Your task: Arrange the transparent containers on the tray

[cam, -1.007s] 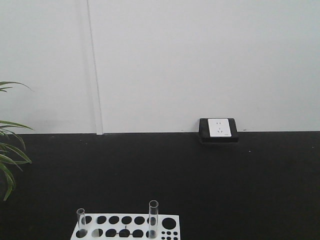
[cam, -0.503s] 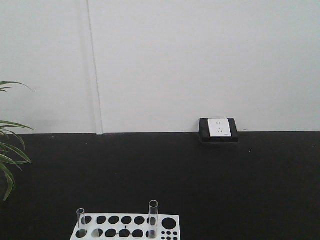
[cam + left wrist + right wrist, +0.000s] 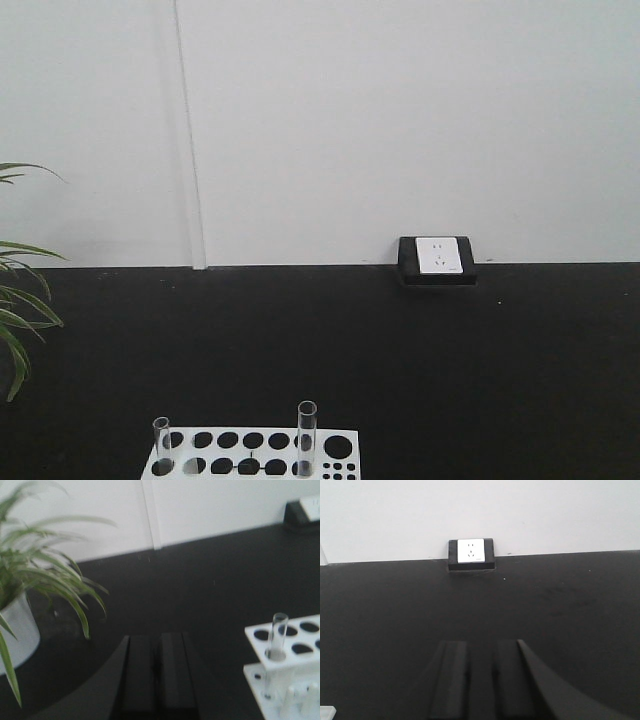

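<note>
Your two test tubes stood upright in the white perforated tray (image 3: 250,455), long axes vertical and open rims up. The left tube (image 3: 162,445) sat in a hole at the tray's left end and the right tube (image 3: 306,438) in a hole towards its right end, with a run of open holes between them. The tray lay at the near edge of the black worktop (image 3: 400,360), and the bottom of the front view cut off its lower part.

From your left wrist, only the left tube (image 3: 276,637) showed, upright in a hole near the corner of the tray (image 3: 300,680). It stood ahead and to the right of your left claw (image 3: 157,672), well apart from it. That claw's fingers (image 3: 139,675) were pressed together with only a thin dark seam between them, gripping nothing. A blurred plant (image 3: 35,580) in a pale pot (image 3: 17,630) stood to its left.

Your right claw (image 3: 482,680) had its fingers (image 3: 452,680) parted a little, with nothing between them. It pointed across bare worktop towards the socket (image 3: 471,554) at the wall (image 3: 545,510). A white sliver (image 3: 326,711) in that view's lower left corner was too cropped to identify
</note>
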Controlling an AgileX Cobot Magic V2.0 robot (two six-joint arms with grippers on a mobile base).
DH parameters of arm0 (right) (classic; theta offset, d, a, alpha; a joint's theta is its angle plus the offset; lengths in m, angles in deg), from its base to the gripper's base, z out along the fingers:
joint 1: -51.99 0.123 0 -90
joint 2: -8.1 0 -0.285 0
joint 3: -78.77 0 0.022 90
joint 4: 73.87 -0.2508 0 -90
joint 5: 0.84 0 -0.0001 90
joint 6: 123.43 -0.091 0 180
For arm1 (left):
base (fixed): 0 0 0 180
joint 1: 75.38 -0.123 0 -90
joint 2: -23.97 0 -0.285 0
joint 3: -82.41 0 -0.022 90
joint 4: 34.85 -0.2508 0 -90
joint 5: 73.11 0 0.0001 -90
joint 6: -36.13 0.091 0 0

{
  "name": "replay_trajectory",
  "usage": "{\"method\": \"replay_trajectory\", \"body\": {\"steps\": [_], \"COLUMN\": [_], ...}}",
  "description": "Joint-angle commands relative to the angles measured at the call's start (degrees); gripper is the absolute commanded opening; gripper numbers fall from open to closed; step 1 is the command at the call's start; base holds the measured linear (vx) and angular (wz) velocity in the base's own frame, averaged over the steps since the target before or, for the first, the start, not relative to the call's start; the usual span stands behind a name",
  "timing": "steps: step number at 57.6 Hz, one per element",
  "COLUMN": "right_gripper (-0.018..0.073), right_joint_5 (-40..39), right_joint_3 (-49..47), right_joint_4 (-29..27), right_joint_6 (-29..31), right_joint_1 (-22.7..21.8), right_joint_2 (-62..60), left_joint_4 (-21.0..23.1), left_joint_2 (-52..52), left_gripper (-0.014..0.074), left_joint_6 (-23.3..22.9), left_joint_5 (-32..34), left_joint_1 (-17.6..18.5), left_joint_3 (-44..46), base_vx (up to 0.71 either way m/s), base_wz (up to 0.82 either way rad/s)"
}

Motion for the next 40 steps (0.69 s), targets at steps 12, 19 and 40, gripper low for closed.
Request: {"method": "replay_trajectory", "body": {"steps": [12, 19, 40], "right_gripper": [0.0483, 0.0488, 0.0488], "right_joint_5": [-4.7, -4.7, -4.7], "right_joint_3": [-1.8, -1.8, -1.8], "right_joint_4": [0.1, 0.1, 0.1], "right_joint_6": [0.3, 0.3, 0.3], "right_joint_1": [-0.3, -0.3, -0.3], "right_joint_2": [0.4, 0.4, 0.4], "left_joint_4": [0.4, 0.4, 0.3], "left_joint_2": [-7.4, -11.9, -28.6], "left_gripper": [0.0351, 0.035, 0.042], "left_joint_6": [-0.9, -0.8, -0.9], "left_joint_5": [6.0, 10.2, 27.3], "left_joint_1": [-0.1, -0.1, 6.6], "left_joint_3": [0.6, 0.6, 0.6], "base_vx": [0.0, 0.0, 0.0], "base_wz": [0.0, 0.0, 0.0]}}
